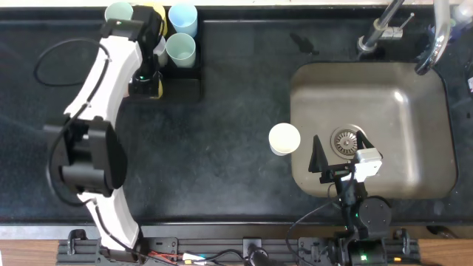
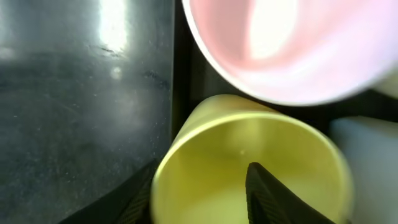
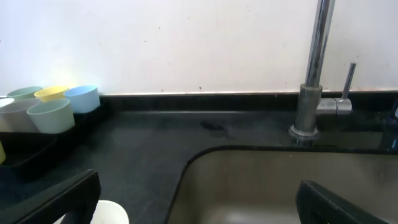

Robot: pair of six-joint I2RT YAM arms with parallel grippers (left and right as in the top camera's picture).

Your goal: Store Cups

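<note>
Dark countertop [image 1: 222,148] is surrounding a steel sink [image 1: 414,96]. Lower right, the right gripper [image 1: 340,148] is hanging wide open and empty over it, with a white cup [image 1: 284,139] just left. Upper left, at the black rack [image 1: 185,87], the left gripper [image 2: 202,168] is straddling the rim of the yellow cup [image 2: 298,149], its fingers parted.

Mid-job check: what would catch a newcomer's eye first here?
The left gripper straddles the yellow cup's rim at the black rack, one finger inside, beside a pink cup. Then the lone white cup on the counter at the sink's edge, with the right gripper open close by.
</note>
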